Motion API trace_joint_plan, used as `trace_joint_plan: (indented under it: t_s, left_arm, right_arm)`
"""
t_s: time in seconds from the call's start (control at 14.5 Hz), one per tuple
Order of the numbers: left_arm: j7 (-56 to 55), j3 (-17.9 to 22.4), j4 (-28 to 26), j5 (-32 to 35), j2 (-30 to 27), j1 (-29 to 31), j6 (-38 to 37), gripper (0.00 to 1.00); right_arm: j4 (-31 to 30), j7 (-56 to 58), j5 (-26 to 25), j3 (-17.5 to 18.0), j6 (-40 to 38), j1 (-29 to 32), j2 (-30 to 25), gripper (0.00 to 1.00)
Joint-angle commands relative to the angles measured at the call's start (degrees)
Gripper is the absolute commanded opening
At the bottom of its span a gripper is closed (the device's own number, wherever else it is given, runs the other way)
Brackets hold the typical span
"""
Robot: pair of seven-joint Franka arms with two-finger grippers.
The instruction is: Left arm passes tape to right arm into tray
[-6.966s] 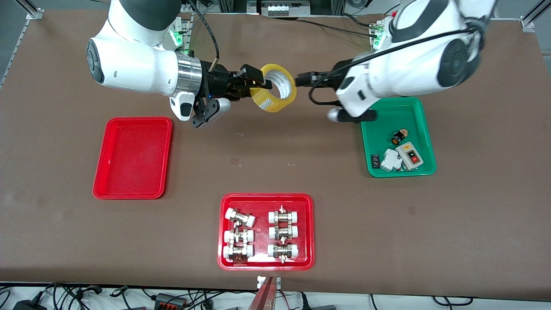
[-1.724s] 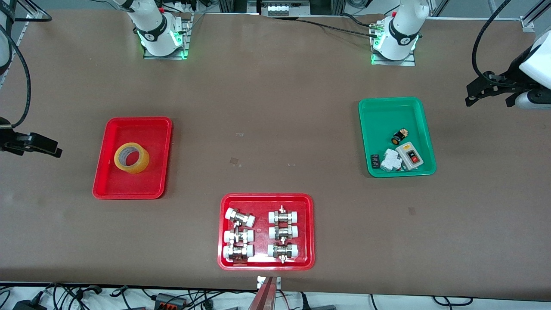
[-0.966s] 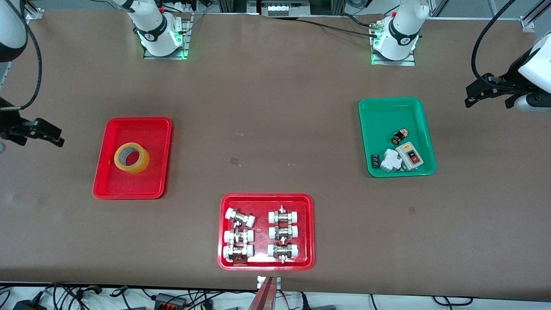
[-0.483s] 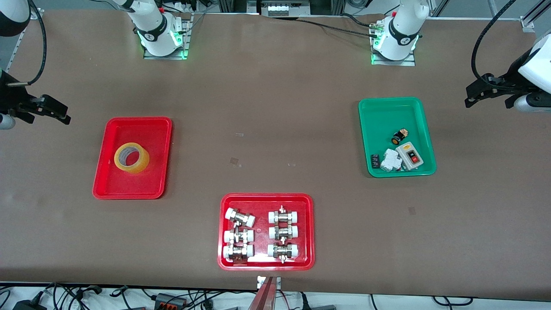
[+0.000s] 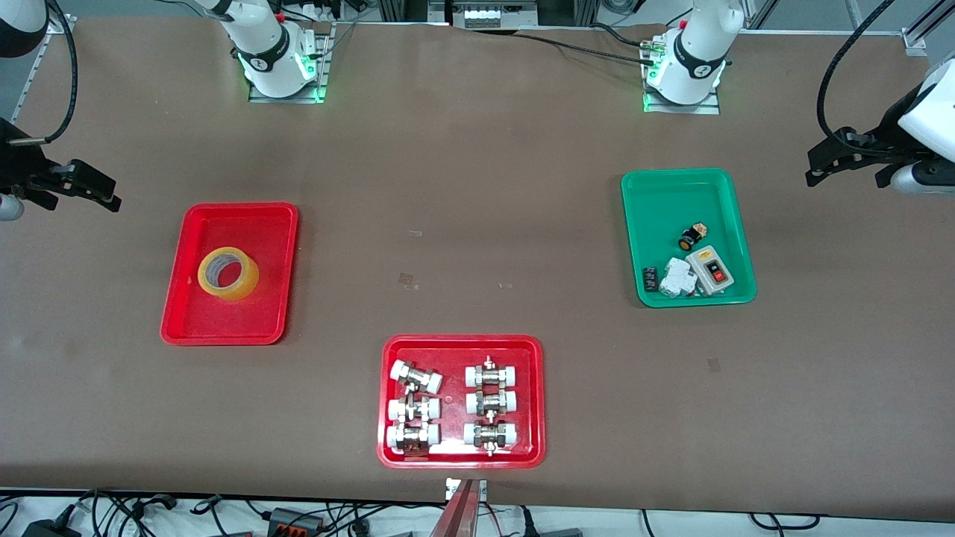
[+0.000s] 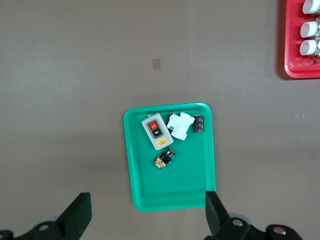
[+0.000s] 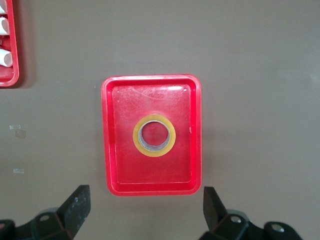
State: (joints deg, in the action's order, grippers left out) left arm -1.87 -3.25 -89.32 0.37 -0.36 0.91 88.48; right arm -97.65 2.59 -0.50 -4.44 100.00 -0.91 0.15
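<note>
- The fittings tray, red, sits at the surface's edge nearest the front camera, midway along it. It holds white-capped metal fittings laid in two neat columns, seemingly sorted stock that has no part in this job.
- The tray, red and plain, lies farther in, toward the right arm's end of the surface. The tape lies flat in it, hole up, about mid-tray and clear of the rim; judging by that, the drop is done and the task looks complete.
- The green tray lies toward the left arm's end. In its nearer half are a grey switch box, a white part, a small black part and a little round black piece; its farther half is bare.
- The right end effector hangs high over the surface's edge at its arm's end, jaws spread wide with nothing between them. Its wrist view looks straight down on the tape in the tray, so it appears parked above its drop point.
- The left end effector hangs over its own end of the surface, just outside the green tray, jaws likewise wide and empty; this arm waits.
</note>
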Motion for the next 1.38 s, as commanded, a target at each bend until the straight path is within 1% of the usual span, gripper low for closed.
trace_joint_plan:
  t_s: [0.0,0.21,0.34,0.41,1.31]
  left_arm:
    - [0.11,-0.35,1.78,0.59,0.62,0.24,-1.47,1.0]
    - [0.11,-0.35,1.78,0.59,0.62,0.24,-1.73,1.0]
    - [0.11,-0.35,1.78,0.59,0.62,0.24,-1.73,1.0]
    - [0.11,-0.35,1.78,0.59,0.62,0.24,-1.73,1.0]
    - [0.2,-0.35,1.78,0.59,0.71,0.24,-1.73,1.0]
  right_arm:
    - [0.7,-0.3,0.06,-0.31,-0.95,-0.84,-0.15,1.0]
    - [0.7,-0.3,0.15,-0.05,-0.51,-0.15,-0.06,1.0]
    - [0.7,-0.3,0.15,3.1,-0.25,2.22,-0.06,1.0]
    - [0.62,-0.3,0.24,3.38,-0.24,2.32,-0.06,1.0]
    - [0.26,-0.57,0.5,3.03,-2.7,2.41,-1.02,1.0]
